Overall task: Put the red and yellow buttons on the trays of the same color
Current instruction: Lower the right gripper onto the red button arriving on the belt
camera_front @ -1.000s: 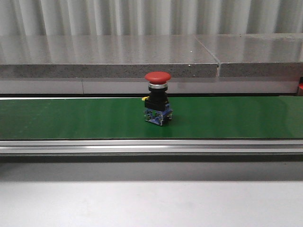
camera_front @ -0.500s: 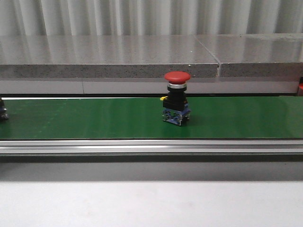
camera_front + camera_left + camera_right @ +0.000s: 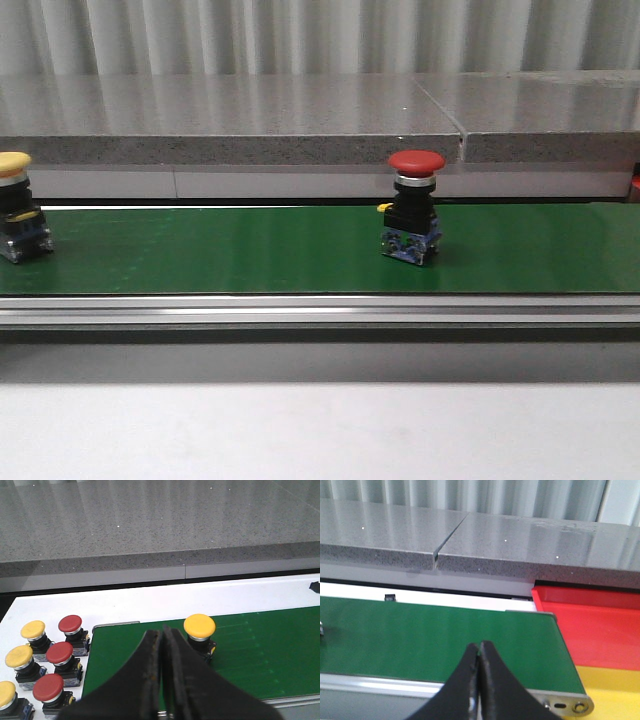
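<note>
On the green belt (image 3: 220, 250): a red button (image 3: 414, 215), upright, right of the middle, mushroom cap on top and black body on a blue base. At the belt's left edge, a yellow button (image 3: 17, 215), upright too, partly cut off by the front view's border; well apart from the red one.

Left gripper (image 3: 162, 675): closed, fingers pressed together, nothing held, over the belt's near left corner, just beside that yellow button (image 3: 199, 632). Off the belt's left end, on the white surface (image 3: 125, 607), spare buttons (image 3: 47, 667), red and yellow in separate rows, standing close together.

Right gripper (image 3: 478, 680): closed as well, empty, above the belt's near edge by its right end. Past that end, a red tray (image 3: 590, 625) and, nearer, a yellow tray (image 3: 615, 690), touching edge to edge.
</note>
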